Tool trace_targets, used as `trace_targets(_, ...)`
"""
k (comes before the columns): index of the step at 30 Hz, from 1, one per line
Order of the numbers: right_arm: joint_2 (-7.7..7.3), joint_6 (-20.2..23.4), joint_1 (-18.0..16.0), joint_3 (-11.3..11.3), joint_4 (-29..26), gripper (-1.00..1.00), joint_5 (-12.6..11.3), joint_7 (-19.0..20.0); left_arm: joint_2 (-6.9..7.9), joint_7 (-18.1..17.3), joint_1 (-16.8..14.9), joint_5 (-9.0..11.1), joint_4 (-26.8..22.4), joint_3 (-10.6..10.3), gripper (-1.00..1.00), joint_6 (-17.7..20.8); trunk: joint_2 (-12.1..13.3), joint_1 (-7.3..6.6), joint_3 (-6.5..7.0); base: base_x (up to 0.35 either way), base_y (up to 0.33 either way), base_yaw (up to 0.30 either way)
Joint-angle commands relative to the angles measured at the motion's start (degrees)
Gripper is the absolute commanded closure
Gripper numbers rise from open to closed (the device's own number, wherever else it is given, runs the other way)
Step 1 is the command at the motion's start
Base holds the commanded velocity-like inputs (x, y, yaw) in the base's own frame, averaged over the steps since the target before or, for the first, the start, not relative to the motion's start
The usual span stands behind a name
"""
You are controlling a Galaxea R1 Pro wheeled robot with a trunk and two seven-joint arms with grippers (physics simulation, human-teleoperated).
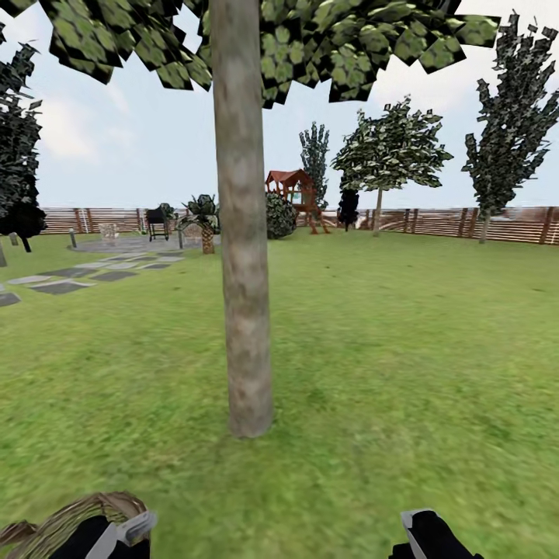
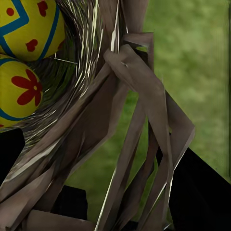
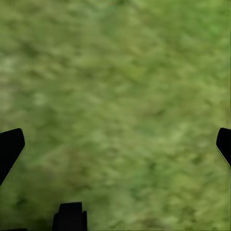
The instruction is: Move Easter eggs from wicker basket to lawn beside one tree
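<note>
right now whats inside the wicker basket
The left wrist view shows two Easter eggs inside the wicker basket: one yellow egg and a second beside it. The woven wall and picture edge cover the rest, so a third egg cannot be confirmed.

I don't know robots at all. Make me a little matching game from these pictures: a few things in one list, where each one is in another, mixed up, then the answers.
Things:
1. Easter eggs
2. tree
3. wicker basket
4. right gripper

Places or states:
A. rising from the lawn straight ahead
B. lying inside the woven wicker
C. jaws apart over bare grass
D. at the left gripper, low in the head view

Pairs: 1-B, 2-A, 3-D, 4-C
</note>
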Motion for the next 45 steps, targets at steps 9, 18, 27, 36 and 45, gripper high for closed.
trace_targets(9, -0.06, 0.33, -0.03, 0.33, -0.09, -1.0, 0.24, -0.04, -0.11, 0.02, -0.03, -0.32, -0.09, 0.29, 1.0, 0.34, -0.03, 0.03, -0.07, 0.345, 0.0, 0.0)
trace_targets(18, -0.06, 0.33, -0.03, 0.33, -0.12, -1.0, 0.24, -0.04, -0.2, -0.01, -0.03, -0.29, -0.13, 0.29, 1.0, 0.27, -0.03, 0.03, -0.07, 0.287, 0.0, 0.0)
trace_targets(27, -0.06, 0.33, -0.03, 0.33, -0.1, -1.0, 0.24, -0.02, -0.26, 0.01, -0.03, -0.29, -0.09, 0.29, 1.0, 0.25, -2.44, 1.34, -1.14, 0.004, 0.0, 0.0)
trace_targets(36, -0.06, 0.33, -0.03, 0.33, -0.06, -1.0, 0.24, -0.02, -0.38, 0.02, -0.03, -0.37, -0.09, 0.29, 1.0, 0.25, -6.05, 3.32, -2.76, 0.0, 0.0, 0.0)
trace_targets(45, 0.54, 0.25, -0.03, 0.33, -0.05, -1.0, 0.24, -0.04, -0.45, 0.02, -0.03, -0.36, -0.09, 0.29, 1.0, -0.16, -7.65, 4.2, -3.48, 0.0, 0.0, 0.0)
